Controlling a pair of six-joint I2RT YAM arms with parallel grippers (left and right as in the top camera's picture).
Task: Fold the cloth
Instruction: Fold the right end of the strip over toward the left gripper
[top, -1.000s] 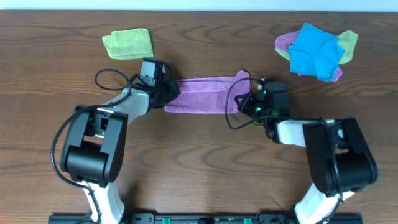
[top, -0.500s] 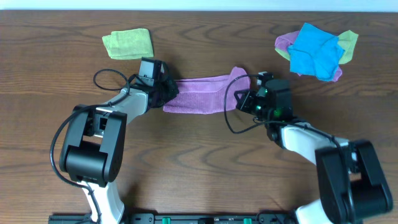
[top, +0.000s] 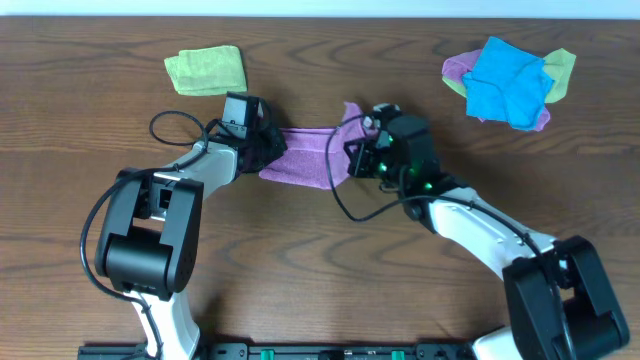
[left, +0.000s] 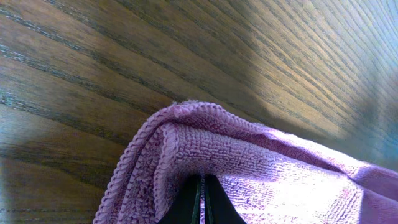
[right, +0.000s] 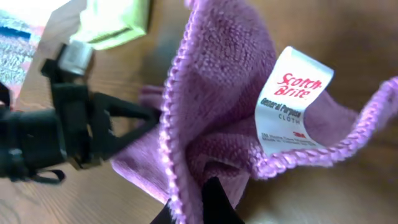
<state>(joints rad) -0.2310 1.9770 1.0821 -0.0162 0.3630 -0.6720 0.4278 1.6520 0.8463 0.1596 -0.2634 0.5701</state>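
Note:
A purple cloth (top: 308, 155) lies on the wooden table between the two arms, folded lengthwise. My left gripper (top: 262, 148) is shut on its left end; the left wrist view shows the closed fingers (left: 202, 199) pinching the hemmed edge (left: 186, 134). My right gripper (top: 358, 148) is shut on the right end and holds it lifted at the cloth's right side. In the right wrist view the fingers (right: 198, 205) pinch the purple cloth (right: 217, 93), its white Scotch-Brite tag (right: 292, 102) showing, with the left gripper (right: 74, 124) beyond.
A folded green cloth (top: 206, 71) lies at the back left. A pile of blue, purple and yellow-green cloths (top: 508, 82) sits at the back right. Black cables loop beside both wrists.
My right gripper has carried the cloth's right end leftward, toward the left gripper, shortening the cloth. The left gripper has stayed in place.

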